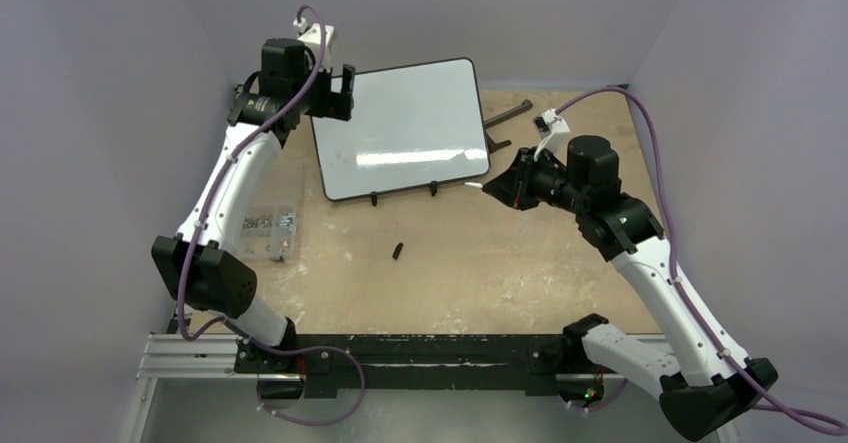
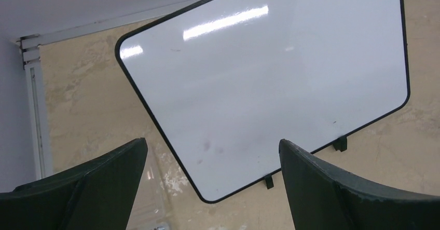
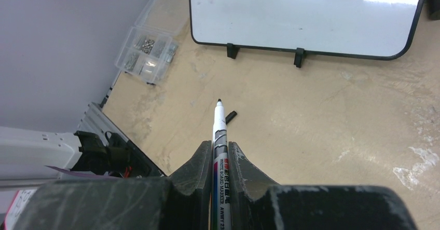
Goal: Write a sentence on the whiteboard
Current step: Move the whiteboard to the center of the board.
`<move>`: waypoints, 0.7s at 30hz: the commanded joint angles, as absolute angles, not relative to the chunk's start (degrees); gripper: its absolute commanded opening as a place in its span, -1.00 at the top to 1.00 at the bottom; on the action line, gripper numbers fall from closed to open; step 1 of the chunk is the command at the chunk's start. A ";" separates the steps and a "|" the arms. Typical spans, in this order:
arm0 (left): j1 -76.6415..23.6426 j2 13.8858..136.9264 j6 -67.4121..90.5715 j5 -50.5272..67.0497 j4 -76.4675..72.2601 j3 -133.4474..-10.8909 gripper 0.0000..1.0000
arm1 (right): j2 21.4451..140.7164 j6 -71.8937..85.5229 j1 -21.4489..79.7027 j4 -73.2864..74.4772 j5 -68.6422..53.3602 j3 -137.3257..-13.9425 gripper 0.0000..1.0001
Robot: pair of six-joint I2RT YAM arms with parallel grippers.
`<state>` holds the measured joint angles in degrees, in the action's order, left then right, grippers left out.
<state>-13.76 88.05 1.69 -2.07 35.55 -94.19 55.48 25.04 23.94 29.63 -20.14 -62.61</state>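
The whiteboard [image 1: 400,128] [image 2: 270,84] [image 3: 306,12] lies tilted on small black feet at the back of the table. Its glossy surface is blank apart from faint smudges, and no sentence is in view on it. My left gripper [image 1: 335,91] [image 2: 212,144] hangs open above the board's left side, with nothing between its fingers. My right gripper [image 1: 502,185] [image 3: 220,146] is shut on a white marker [image 3: 220,129] [image 1: 476,185]. The marker's uncapped black tip points toward the board's lower right corner, a little short of it.
A small black marker cap [image 1: 398,251] [image 3: 231,116] lies on the wooden table in front of the board. A clear plastic parts box [image 1: 268,228] [image 3: 147,53] sits by the left arm. A black bar [image 1: 510,115] lies behind the board's right edge. Walls close in on both sides.
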 commanded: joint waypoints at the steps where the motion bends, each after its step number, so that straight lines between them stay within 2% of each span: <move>1: -8.32 93.88 1.02 9.64 38.24 -103.98 -0.95 | 56.21 25.09 23.78 25.69 -20.92 -62.37 1.00; 11: -0.78 109.71 5.10 23.29 38.04 -118.10 -0.83 | 60.87 23.04 23.79 25.06 -22.81 -63.32 1.00; 21: 8.45 120.47 11.92 36.66 35.47 -126.28 -0.51 | 62.62 23.13 23.74 23.77 -24.41 -61.98 1.00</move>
<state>5.76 118.96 7.53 29.04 38.26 -122.21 61.93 24.21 23.94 26.30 -22.74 -62.11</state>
